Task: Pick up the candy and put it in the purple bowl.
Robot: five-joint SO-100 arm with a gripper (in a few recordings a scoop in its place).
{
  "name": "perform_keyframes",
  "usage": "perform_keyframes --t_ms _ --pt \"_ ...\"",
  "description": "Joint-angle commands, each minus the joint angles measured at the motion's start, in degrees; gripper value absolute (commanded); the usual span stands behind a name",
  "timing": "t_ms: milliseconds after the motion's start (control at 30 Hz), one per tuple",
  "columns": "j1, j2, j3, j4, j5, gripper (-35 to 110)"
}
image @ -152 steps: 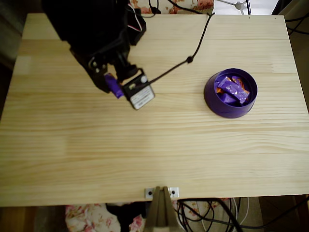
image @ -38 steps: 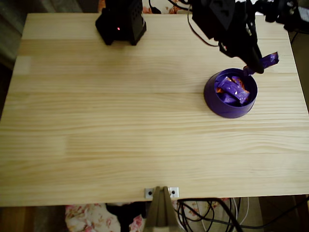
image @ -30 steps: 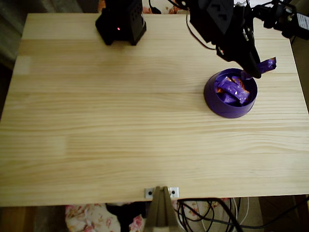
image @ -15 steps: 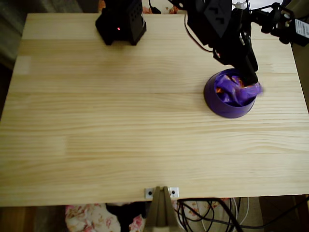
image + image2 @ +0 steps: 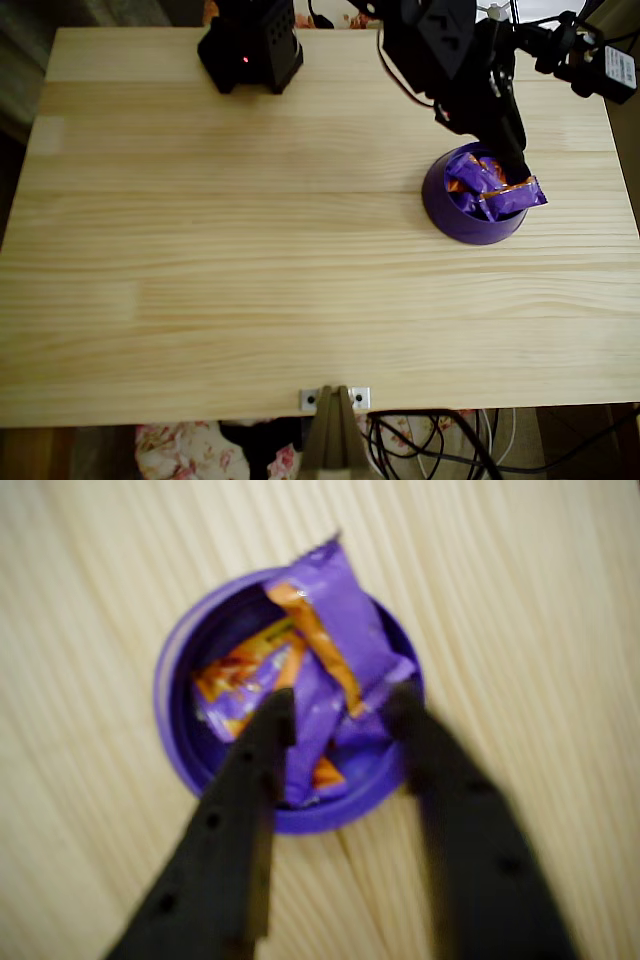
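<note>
The purple bowl [image 5: 440, 205] stands at the right of the table and holds several candies in purple and orange wrappers. One candy [image 5: 512, 195] lies on top of the pile, its end reaching over the bowl's right rim. My black gripper [image 5: 516, 166] hangs just above the bowl's far right side. In the wrist view the gripper [image 5: 340, 705] is open, its two fingers apart over the bowl [image 5: 168, 685]. The top candy [image 5: 335, 610] lies slanted across the far rim, free of both fingers.
A black box [image 5: 250, 45] with a red light sits at the table's far edge. A black unit with a white label [image 5: 600, 68] hangs at the top right. A metal bracket [image 5: 335, 398] is fixed at the front edge. The wood to the left is bare.
The gripper carried a candy from the table's left to the bowl, dipped over it and opened. That candy now lies on the pile in the bowl.
</note>
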Motion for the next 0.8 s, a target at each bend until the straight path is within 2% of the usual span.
perform_keyframes --t_ms 0,300,467,600,700,767 --pt "1.8 8.1 -3.9 2.9 -1.0 0" --pt "14.2 22.3 -3.8 16.0 -12.1 0" --pt "24.5 31.9 -0.9 22.1 -26.0 0" --pt "32.1 40.8 5.8 22.4 -40.5 0" --pt "38.7 43.0 8.1 26.3 -45.2 0" --pt "42.6 43.2 9.4 27.8 -51.9 0"
